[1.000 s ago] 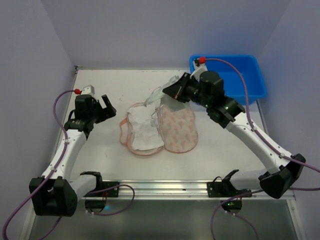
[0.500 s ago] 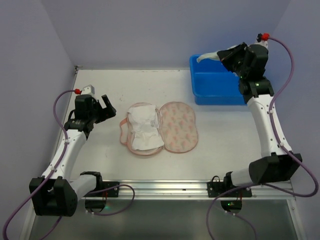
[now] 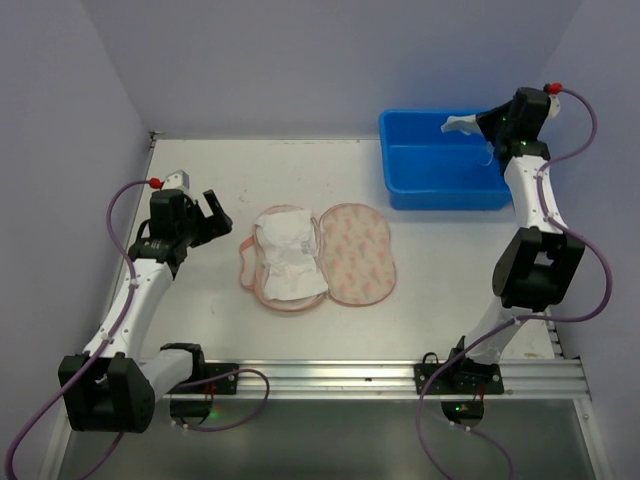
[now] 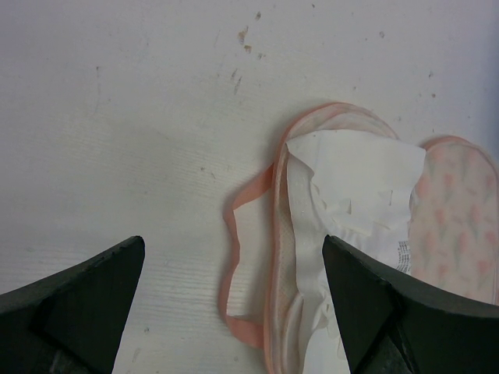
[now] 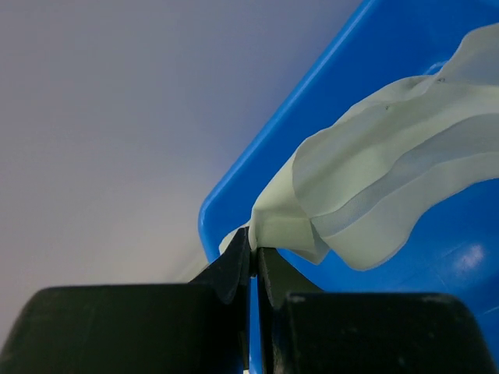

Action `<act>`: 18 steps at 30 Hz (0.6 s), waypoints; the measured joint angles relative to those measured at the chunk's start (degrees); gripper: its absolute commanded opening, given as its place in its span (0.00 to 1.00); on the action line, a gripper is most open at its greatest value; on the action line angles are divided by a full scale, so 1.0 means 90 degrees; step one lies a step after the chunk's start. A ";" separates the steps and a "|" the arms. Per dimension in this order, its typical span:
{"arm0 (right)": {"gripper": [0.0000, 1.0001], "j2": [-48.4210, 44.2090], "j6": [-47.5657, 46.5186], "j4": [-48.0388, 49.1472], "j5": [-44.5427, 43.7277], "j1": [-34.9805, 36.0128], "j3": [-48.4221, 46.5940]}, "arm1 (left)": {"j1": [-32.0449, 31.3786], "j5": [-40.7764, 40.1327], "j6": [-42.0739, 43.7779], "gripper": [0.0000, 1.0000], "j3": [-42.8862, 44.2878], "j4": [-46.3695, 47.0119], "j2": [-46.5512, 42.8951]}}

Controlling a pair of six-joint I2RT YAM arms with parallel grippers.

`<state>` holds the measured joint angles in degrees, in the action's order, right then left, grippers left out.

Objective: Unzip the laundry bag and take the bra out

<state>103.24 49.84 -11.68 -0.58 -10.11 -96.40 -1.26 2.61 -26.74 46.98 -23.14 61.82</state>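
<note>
**A:** What is different from a second ago?

**B:** The right arm. It was held high over the laundry bag (image 3: 358, 255) in the middle of the table (image 3: 200, 165). Now it is at the far right, over the blue tub (image 3: 445, 195). The right gripper (image 3: 484, 122) has carried a pale fabric piece (image 3: 460, 125) with it, and the jaws are pressed together on one edge of that piece.

**A:** And the left side?

**B:** It hasn't moved. The left gripper (image 3: 218, 212) hovers just left of the bag with its jaws spread wide, holding nothing.

**A:** So where does the task stand?

**B:** The bag is unzipped and lies flat, both halves open. A white padded garment, which I take for the bra (image 4: 351, 179), rests in the left half. I judge the removal isn't finished. I can't tell what the carried piece is; it looks thin and faintly green.

**A:** What does each camera add?

**B:** The top view places the arms, tub and bag, but the pale piece is only a scrap there. The right wrist view shows the pinch itself, with soft folds hanging over the tub's blue floor. The left wrist view shows the bra's creased lining, the pink strap (image 4: 232, 273) looping out onto the table on the bag's left, and a small label (image 4: 403, 253). The label doesn't show from above.
</note>
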 measured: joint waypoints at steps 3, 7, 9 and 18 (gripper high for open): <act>0.00 0.0114 0.0007 0.0160 0.0007 -0.0022 -0.0061 | 0.0000 0.0022 0.0000 1.00 0.0000 0.0000 0.0010; 0.02 0.0158 0.0248 0.0729 0.0041 0.0000 0.0291 | 0.0000 0.0049 0.0000 1.00 0.0000 0.0002 0.0015; 0.02 0.0177 0.0425 0.1056 0.0155 0.0024 0.0685 | 0.0000 0.0061 0.0002 1.00 0.0000 0.0002 0.0017; 0.55 0.1069 0.0797 0.1168 0.0338 0.0818 0.1729 | 0.0000 0.0075 0.0002 1.00 -0.0002 0.0012 0.0019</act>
<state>112.86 57.01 -1.17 2.46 -2.74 -80.84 -1.26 3.29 -26.72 46.96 -23.03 62.00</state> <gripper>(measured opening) 0.411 0.997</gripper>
